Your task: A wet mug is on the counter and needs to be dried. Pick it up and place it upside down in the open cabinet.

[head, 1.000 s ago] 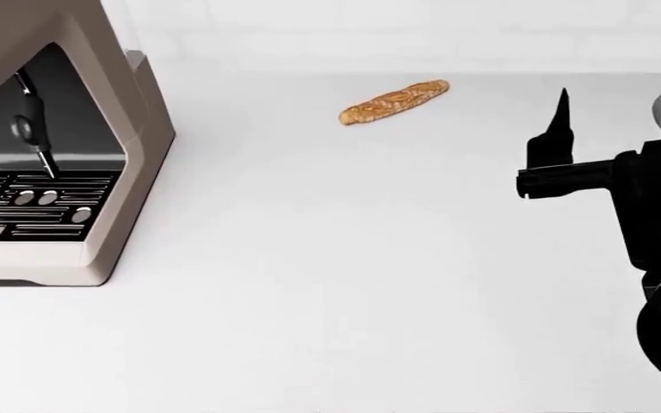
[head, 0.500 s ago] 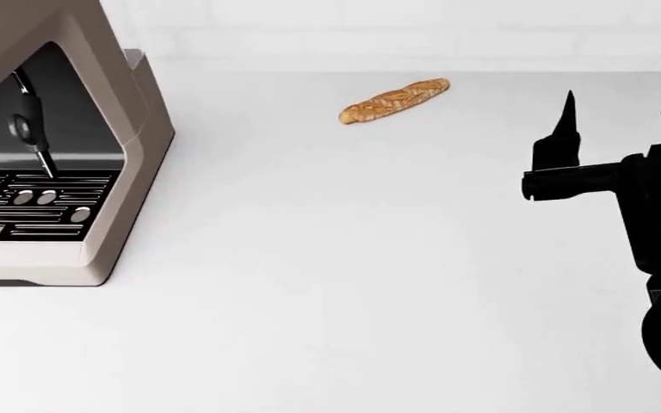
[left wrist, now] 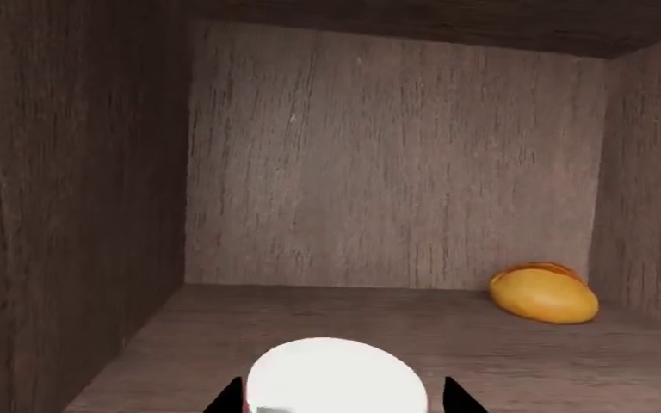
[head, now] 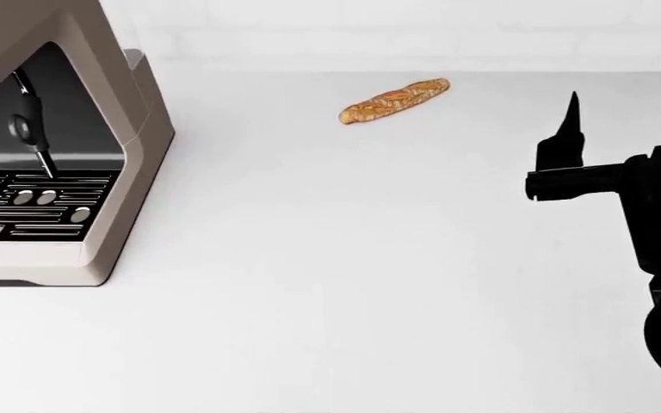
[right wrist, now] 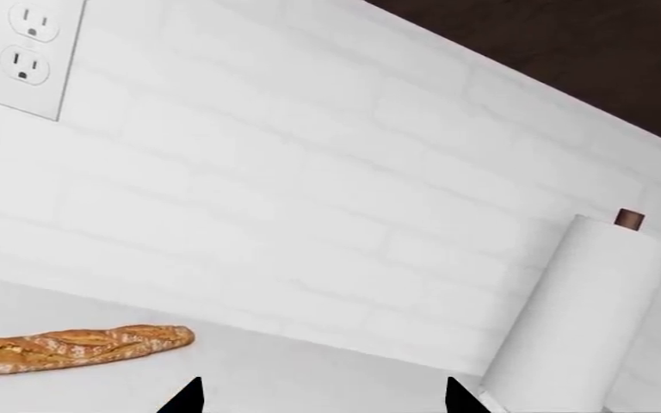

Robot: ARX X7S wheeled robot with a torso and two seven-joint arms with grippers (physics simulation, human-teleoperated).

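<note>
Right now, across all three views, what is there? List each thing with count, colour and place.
mug: one, white rim and inside showing, between the left pincer's tips inside the cabinet
cabinet: one, brown wood, open
bread roll: one, golden, on the cabinet floor by a back corner
counter: one, white
baguette: one, golden-brown, far on the counter
coffee machine: one, beige, counter's left
paper towel roll: one, white, by the wall
wall outlet: one, white
left pincer: black, around the mug
right pincer: black, open, nothing in it
</note>
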